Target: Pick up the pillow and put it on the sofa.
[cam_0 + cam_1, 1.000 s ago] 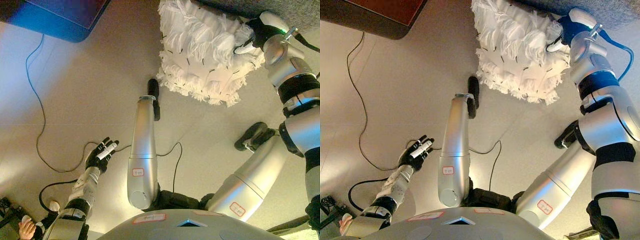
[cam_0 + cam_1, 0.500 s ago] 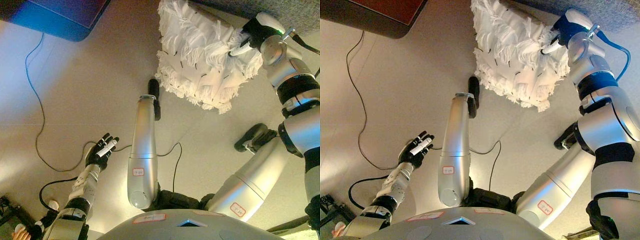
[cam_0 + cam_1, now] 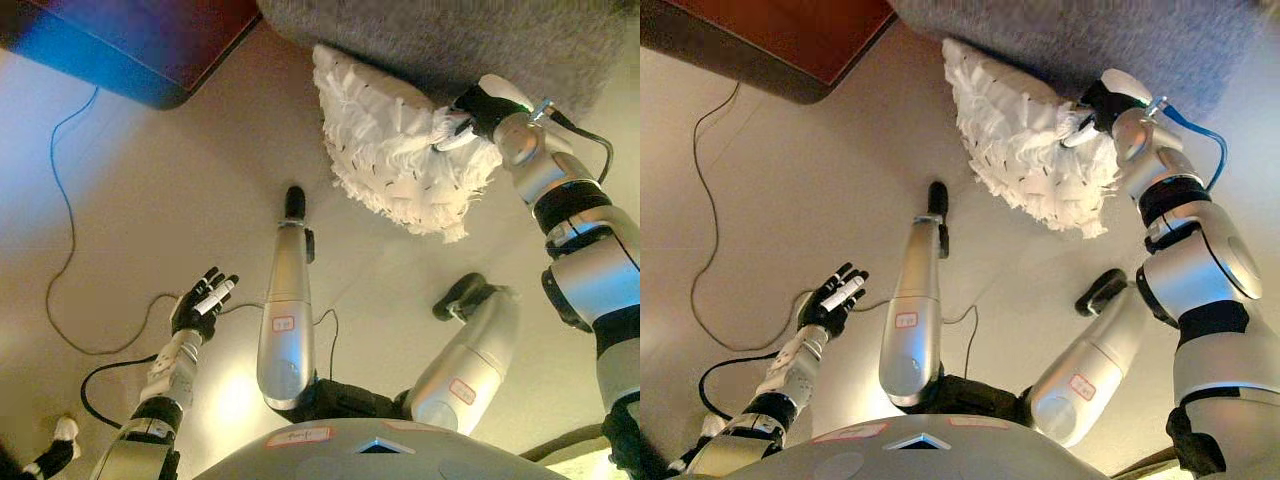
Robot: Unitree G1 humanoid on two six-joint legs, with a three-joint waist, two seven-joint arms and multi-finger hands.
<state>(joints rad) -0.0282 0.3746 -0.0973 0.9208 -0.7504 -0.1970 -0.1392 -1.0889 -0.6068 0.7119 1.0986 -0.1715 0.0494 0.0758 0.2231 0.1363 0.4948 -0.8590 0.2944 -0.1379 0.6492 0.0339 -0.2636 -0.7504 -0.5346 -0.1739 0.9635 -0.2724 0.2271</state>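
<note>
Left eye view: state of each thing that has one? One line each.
pillow: held up off the floor, top edge against the sofa front
right hand: shut on the pillow's fringe
left hand: open, empty, low over the floor
sofa: grey, nothing seen resting on it

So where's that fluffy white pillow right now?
The pillow is at the upper right of both views, gripped by the right hand, against the grey sofa edge and above the floor.

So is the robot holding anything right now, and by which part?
Yes: the right hand grips the white fringed pillow at its right edge, by the grey sofa. The left hand is open, holding nothing.
</note>
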